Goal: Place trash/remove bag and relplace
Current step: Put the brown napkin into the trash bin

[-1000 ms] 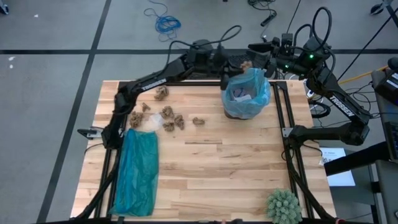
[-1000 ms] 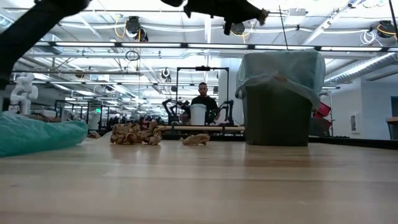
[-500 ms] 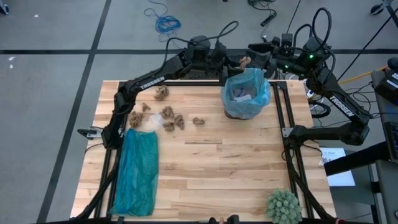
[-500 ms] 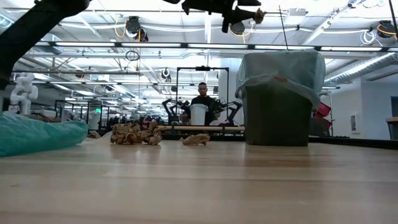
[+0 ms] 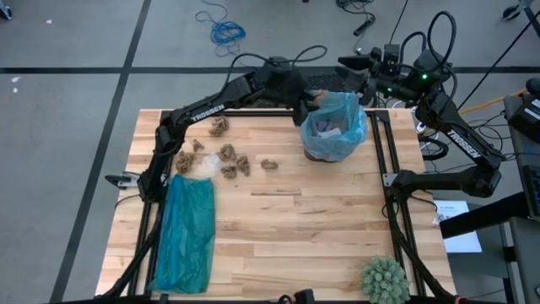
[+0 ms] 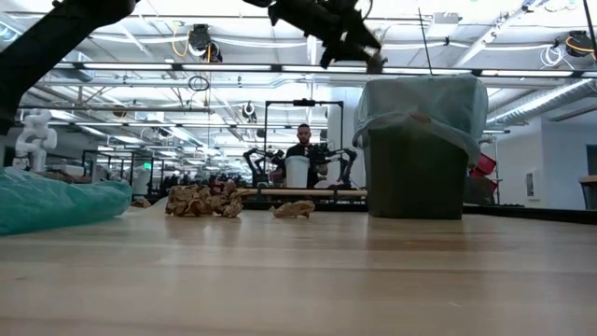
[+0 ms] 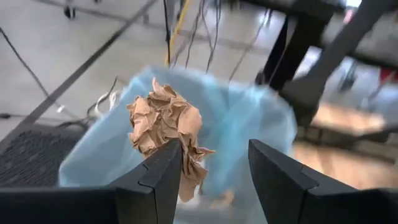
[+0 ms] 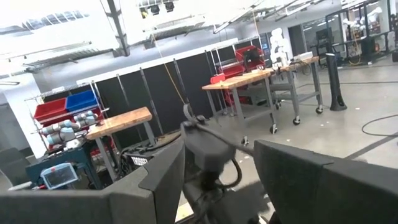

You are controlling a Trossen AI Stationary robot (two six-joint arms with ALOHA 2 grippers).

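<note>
Scraps (image 5: pixel 229 157) of trash are lying on the bench (image 5: pixel 321 228) beside the bin's blue bag (image 5: pixel 336 127), so you're barely partway. Your left gripper (image 7: pixel 211 168), jaws spread, is dropping a crumpled scrap (image 7: pixel 165 124) over that bag; your right gripper (image 8: pixel 217 168), jaws apart and empty, is waiting behind it.

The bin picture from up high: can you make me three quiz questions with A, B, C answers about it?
1. Where is the spiky green ball?
A. At a corner of the table
B. On the floor
C. On a chair

2. What colour is the bag lining the bin?
A. Red
B. Pale blue
C. Black

3. How are the left gripper's fingers?
A. Shut on a spoon
B. Shut on a bottle
C. Open

Answers:
1 A, the ball sits at the table's corner, far from the bin.
2 B, the liner looks light blue.
3 C, a clear gap shows between the fingers, with a brown scrap beside one.
</note>
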